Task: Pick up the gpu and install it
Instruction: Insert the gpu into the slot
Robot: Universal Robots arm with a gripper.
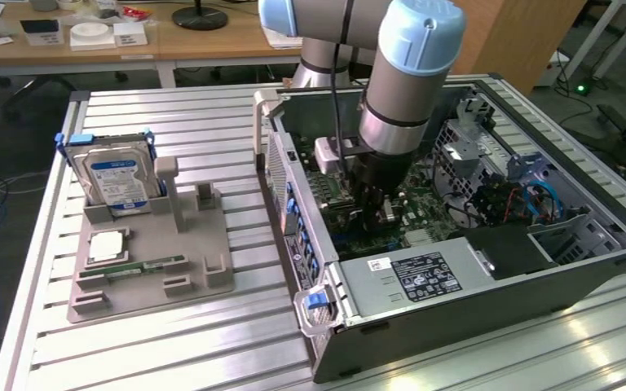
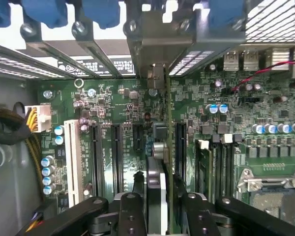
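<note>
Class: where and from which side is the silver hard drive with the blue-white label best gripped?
Probably grip the hard drive by its exposed upper part, across the flat faces, from above: it stands upright in the grey holder, which covers its lower end.

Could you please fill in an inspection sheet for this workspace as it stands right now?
Surface: slatted metal table, carrying a grey fixture tray and an open computer case.
Job's things: gpu stands edge-on in a motherboard slot, inside the case.
Clutter: hard drive upright in the tray; memory stick lying flat in the tray.
Grippers: tool is down inside the case, straddling the gpu; jaws look open, with a gap on one side of the card.
Cables: yellow-black bundle at the board's edge; red wire; blue cables in the case.
Surroundings: wooden desks behind the table.
</note>
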